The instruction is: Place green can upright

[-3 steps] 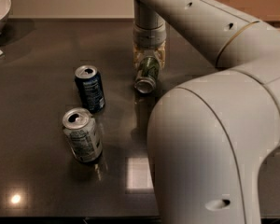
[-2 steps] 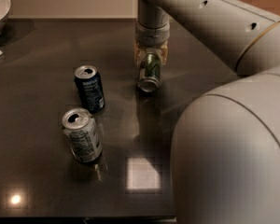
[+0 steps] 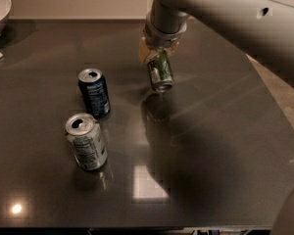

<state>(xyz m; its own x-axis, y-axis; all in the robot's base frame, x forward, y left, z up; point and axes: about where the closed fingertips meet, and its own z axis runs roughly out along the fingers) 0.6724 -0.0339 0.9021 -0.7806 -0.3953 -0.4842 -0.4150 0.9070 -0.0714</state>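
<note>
Camera view: pincer [image 3: 159, 57] at far centre of counter [image 3: 220, 131], clamped on upper part of green can [image 3: 160, 73].
Can position: tilted, silver end toward camera, apparently just clear of counter above own reflection; contact not certain.
Neighbours: dark blue can [image 3: 94, 93] and silver-white can [image 3: 86, 142], both upright, well apart from green can.
Step in hand: by judgement, lifting and turning toward vertical; upright placement not yet done.
Next move: rotate wrist to bring can axis vertical, lower flat end onto bare counter, then release.
Change from earlier frame: green can raised and steeper than when lying low on counter; bulky arm segment gone from right foreground; other cans unmoved.
</note>
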